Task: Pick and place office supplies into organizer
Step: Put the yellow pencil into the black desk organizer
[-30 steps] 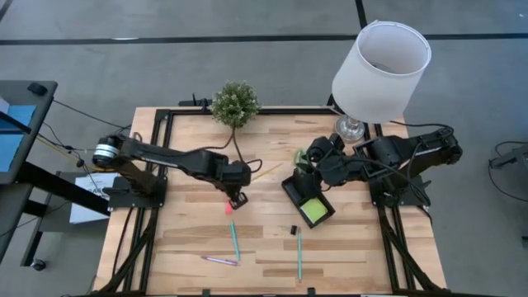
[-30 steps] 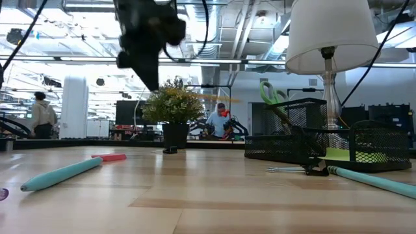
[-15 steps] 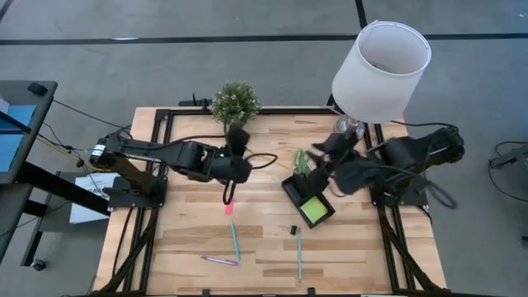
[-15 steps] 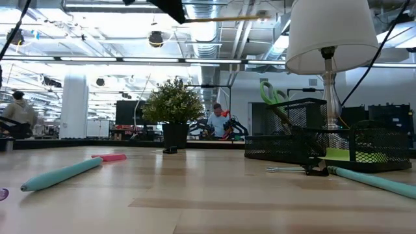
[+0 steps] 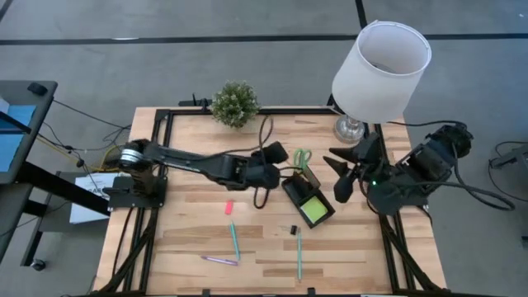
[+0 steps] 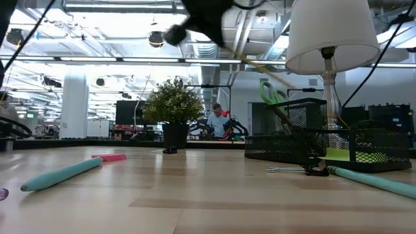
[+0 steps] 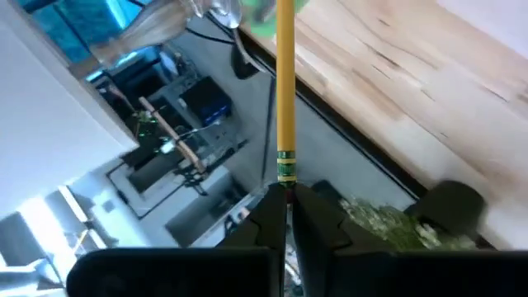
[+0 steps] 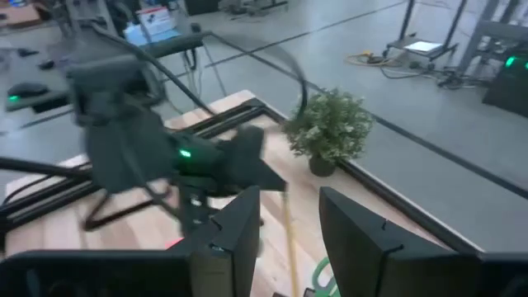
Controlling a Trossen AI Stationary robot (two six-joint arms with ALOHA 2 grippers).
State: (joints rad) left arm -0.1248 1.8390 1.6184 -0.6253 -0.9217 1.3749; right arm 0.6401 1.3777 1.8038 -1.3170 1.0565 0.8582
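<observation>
Your left gripper sits mid-frame in the high view, just left of the organizer, and it is pinching the eraser end of the wooden pencil between its closed fingers. Holding it by the tail leaves the whole shaft free to go in tip first, which is likely why it is held this way. In the low view the pencil slants from upper left down toward the tall mesh cup at the organizer, its long axis tilted and its free end pointing at the scissors already standing there. The right gripper waits just right of the organizer with its fingers spread and empty. The sticky notes lie in the organizer's lower compartment. Still out on the counter toward the lower centre of the high view are the pink eraser, two teal pens, a purple pen and a black clip.
</observation>
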